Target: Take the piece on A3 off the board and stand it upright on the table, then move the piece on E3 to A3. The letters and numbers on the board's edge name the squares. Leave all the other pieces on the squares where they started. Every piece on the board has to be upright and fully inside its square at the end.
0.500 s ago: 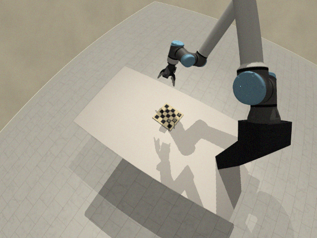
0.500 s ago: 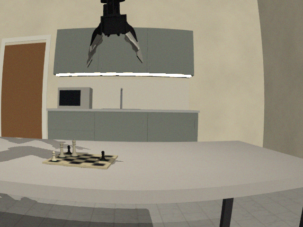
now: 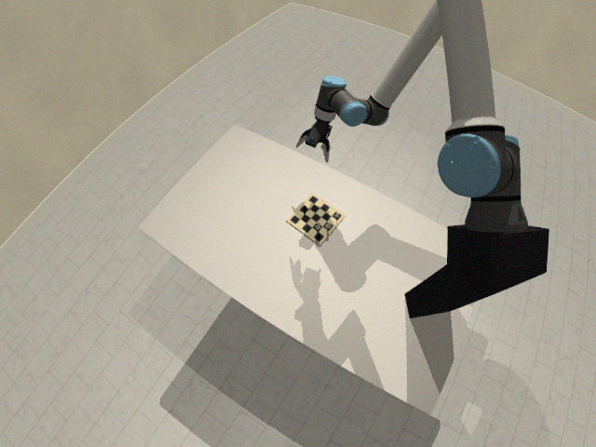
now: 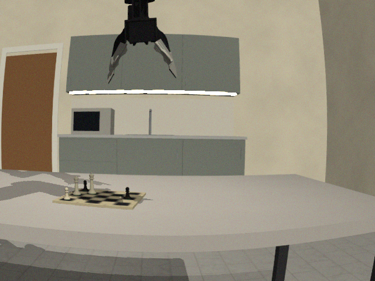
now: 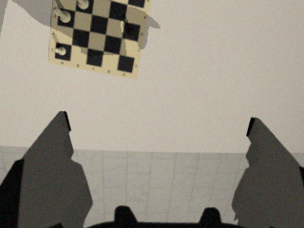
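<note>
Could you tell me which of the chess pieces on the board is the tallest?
The white piece with a cross on top, at the board's far side; it rises above the white piece beside it.
</note>
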`<state>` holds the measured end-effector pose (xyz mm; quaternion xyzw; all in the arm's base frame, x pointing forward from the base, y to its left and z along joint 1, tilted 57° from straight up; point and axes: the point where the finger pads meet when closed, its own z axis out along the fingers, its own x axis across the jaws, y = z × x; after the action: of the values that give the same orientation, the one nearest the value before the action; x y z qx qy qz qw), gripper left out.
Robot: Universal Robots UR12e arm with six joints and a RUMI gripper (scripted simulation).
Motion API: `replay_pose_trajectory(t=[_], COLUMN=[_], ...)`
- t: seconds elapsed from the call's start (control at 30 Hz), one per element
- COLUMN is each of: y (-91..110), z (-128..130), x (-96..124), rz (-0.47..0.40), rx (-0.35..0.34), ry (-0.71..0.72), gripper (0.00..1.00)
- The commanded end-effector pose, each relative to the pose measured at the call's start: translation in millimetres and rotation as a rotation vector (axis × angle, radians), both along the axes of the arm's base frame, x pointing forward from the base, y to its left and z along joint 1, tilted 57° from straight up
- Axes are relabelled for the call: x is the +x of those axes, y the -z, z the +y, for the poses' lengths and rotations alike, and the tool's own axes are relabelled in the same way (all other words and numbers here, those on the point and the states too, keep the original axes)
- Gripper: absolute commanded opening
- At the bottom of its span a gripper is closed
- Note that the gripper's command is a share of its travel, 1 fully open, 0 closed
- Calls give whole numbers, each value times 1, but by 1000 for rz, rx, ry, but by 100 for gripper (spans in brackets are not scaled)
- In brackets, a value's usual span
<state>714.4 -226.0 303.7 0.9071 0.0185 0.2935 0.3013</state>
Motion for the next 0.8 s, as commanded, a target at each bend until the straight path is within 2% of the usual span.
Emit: replay_pose_trajectory(t=[0.0, 0.37, 0.6, 0.77], y=[-1, 2, 9, 19], z=[0, -3, -9, -19], x=[0, 6, 18, 37], rz=[-1, 20, 64, 138], rx=[0, 3, 9, 20], ry=[-1, -3, -10, -22], gripper=[100, 100, 100, 100])
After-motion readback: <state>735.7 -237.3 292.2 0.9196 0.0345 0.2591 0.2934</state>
